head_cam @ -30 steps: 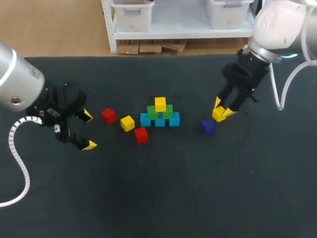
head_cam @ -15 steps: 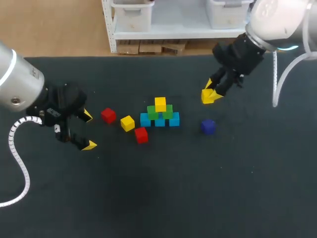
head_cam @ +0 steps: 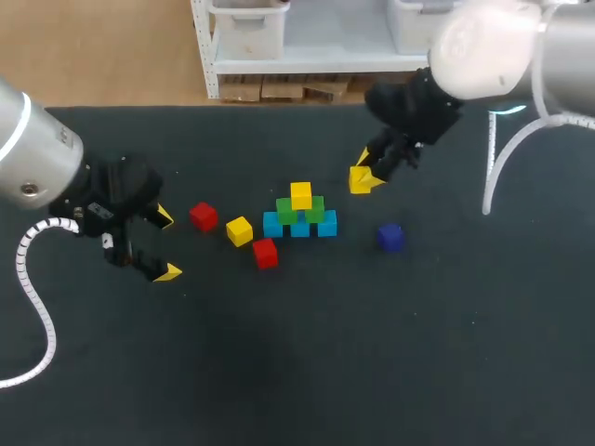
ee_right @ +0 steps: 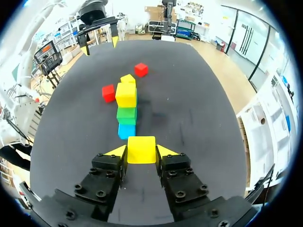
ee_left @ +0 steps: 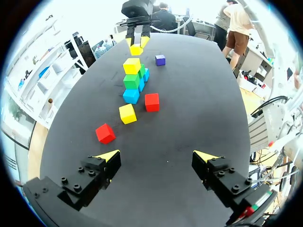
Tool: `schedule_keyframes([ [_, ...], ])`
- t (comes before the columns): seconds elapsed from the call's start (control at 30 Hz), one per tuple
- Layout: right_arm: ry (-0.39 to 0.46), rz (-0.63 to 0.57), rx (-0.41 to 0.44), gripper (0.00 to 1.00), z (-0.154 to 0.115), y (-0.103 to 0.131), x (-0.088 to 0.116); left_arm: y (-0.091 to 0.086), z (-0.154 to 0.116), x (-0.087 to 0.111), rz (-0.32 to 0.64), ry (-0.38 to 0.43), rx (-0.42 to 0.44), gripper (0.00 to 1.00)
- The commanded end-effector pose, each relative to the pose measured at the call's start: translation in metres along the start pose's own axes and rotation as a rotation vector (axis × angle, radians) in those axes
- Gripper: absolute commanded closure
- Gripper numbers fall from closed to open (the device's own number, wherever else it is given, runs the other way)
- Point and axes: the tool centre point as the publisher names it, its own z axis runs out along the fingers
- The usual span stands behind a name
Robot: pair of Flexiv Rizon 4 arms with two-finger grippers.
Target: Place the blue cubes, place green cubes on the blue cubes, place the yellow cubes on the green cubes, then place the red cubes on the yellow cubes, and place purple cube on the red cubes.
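Yellow cube (head_cam: 359,179) is clamped in the right jaws, near the block stack (head_cam: 300,215); left jaws hang wide apart over the tabletop (head_cam: 372,353).

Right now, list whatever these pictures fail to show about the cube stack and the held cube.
- Right wrist view: the nearest blue cube and green cube hide the rest of their rows.
- Head view: the right arm's fingers cover part of the held yellow cube.
- Right wrist view: the small purple cube is out of frame.
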Motion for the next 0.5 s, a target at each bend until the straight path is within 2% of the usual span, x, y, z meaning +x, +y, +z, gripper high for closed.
schedule_keyframes([
  [0.03,0.016,-0.019,0.001,1.00,0.002,0.002,-0.011,0.000,0.000,0.002,0.003,-0.007,0.000,0.00],
  [0.3,0.036,-0.060,0.022,1.00,0.004,0.013,-0.029,0.000,0.000,0.002,0.003,-0.007,0.000,0.00],
  [0.5,0.044,-0.062,0.029,1.00,0.009,0.017,-0.034,0.000,0.000,0.002,0.003,-0.007,0.000,0.00],
])
